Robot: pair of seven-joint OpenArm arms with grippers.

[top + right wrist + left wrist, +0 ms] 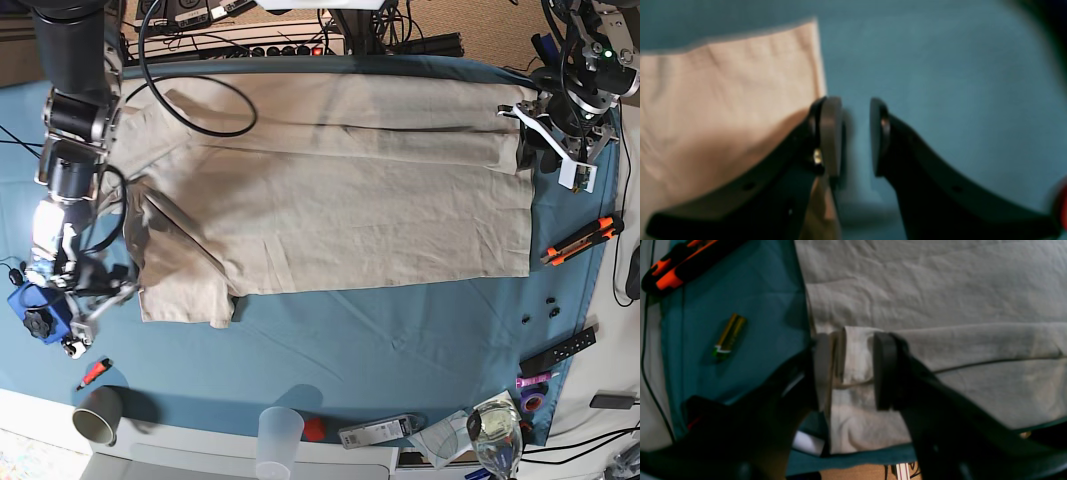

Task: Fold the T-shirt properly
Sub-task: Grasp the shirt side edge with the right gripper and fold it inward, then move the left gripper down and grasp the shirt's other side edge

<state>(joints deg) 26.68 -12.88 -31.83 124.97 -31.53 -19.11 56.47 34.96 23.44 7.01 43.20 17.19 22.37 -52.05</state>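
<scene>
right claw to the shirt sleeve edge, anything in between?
Nothing visible. The right claw hangs open over bare blue cloth, right beside the T-shirt sleeve edge, with no object in the gap.

Overhead base view; two close wrist views.

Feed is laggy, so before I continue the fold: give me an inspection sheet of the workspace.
Surface: blue table cloth, largely covered by the shirt.
Job's things: beige T-shirt spread out, partly folded.
Clutter: battery, orange utility knife, paper cup, clear plastic cup.
Hands: left hand partly open above a bunched fold at the shirt's edge; right hand open over the cloth, beside the shirt.
Cables: black cable loops across the shirt.
Surroundings: power strip behind the table.
</scene>
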